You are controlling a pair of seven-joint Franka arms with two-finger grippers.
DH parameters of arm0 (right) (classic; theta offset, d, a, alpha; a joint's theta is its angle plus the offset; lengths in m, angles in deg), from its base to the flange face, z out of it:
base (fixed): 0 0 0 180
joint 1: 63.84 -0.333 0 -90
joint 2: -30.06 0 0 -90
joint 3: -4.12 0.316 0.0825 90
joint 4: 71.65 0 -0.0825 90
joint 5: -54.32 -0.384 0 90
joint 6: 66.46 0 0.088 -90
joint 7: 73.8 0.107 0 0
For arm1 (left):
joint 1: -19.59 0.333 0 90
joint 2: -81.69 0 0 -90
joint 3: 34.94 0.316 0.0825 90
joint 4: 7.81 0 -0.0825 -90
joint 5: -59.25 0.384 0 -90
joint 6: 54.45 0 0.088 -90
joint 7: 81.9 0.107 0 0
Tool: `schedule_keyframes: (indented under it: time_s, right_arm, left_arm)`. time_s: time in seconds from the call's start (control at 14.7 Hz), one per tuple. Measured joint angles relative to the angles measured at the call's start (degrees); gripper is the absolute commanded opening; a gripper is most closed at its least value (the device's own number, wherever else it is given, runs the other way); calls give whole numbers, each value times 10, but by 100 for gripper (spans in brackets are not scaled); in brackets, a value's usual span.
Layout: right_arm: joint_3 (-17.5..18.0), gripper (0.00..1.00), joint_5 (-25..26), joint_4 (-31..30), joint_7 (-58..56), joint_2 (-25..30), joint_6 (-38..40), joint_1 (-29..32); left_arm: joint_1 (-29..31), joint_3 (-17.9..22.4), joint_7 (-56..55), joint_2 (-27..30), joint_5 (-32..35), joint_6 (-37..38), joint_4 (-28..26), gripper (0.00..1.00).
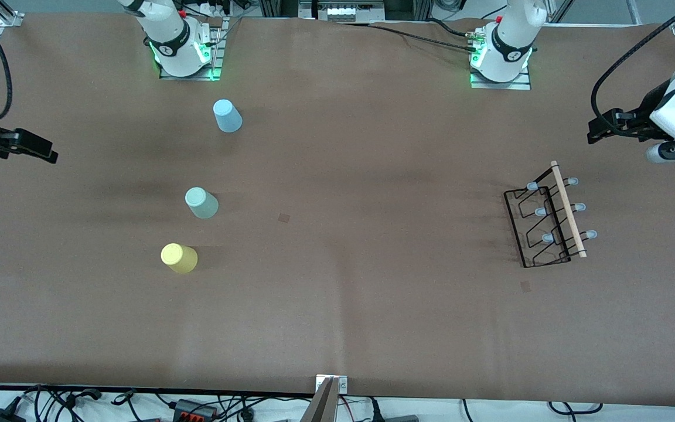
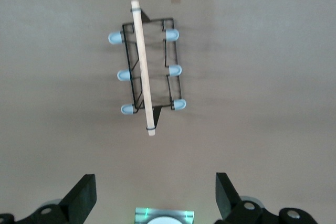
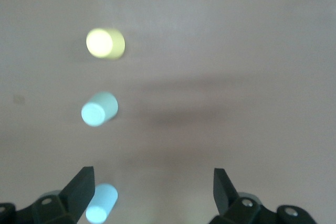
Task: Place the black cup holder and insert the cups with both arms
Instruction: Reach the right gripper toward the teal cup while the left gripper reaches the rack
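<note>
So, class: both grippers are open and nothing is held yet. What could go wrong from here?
1. The black cup holder is thin wire with a narrow wooden rod; the open left gripper could slip off or tip it.
2. The mint cup and yellow cup stand close together, so the open right gripper might knock one.
3. The blue cup is light and could topple.

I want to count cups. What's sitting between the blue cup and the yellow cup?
The mint green cup stands between the light blue cup and the yellow cup, clearest in the front view.
</note>
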State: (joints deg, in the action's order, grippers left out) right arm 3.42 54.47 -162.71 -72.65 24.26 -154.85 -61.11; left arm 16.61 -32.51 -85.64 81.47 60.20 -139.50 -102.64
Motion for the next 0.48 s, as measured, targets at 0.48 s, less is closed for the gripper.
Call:
schedule_keyframes:
  time_s: [0.48]
  right_arm:
    - [4, 100, 0, -127, -1, -24, -130, -53]
  left_arm:
    - [24, 5, 26, -77, 17, -76, -18, 98]
